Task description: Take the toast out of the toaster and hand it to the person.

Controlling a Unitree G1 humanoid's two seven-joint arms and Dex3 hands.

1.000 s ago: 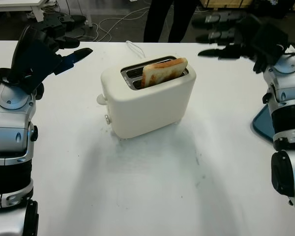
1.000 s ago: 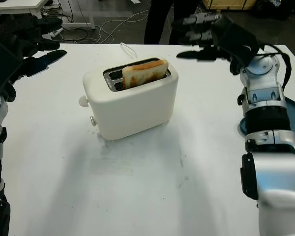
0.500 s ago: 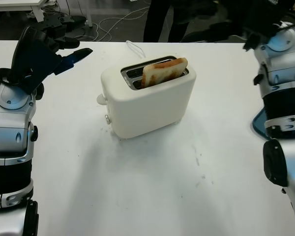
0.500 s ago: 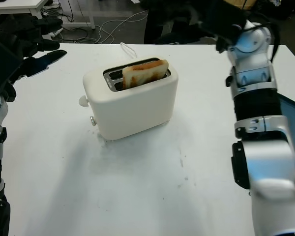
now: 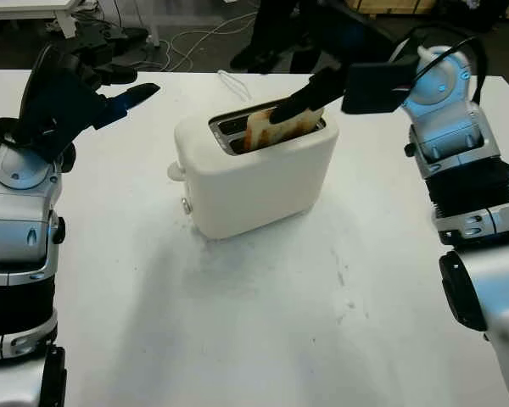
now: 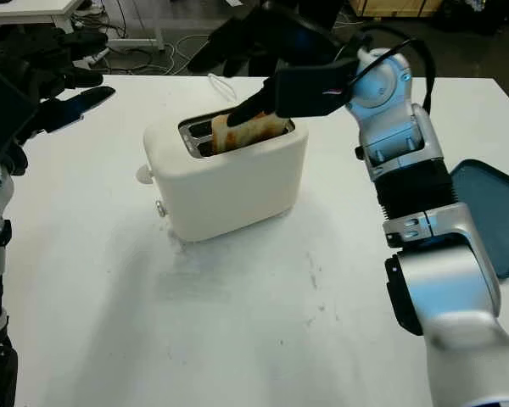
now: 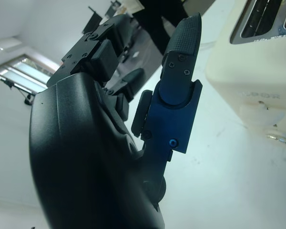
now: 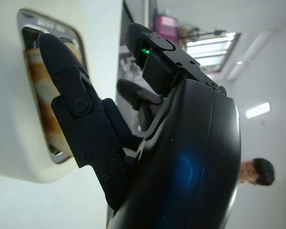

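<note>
Toast (image 5: 282, 125): seated in toaster (image 5: 254, 174), top edge exposed.
Right hand (image 6: 263, 72) open, one finger held above toast; left hand (image 5: 68, 85) open, held well apart.

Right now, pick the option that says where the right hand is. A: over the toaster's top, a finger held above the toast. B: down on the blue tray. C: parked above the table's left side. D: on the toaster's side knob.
A: the right hand hangs over the toaster, one finger reaching across the toast in its slot.
</note>
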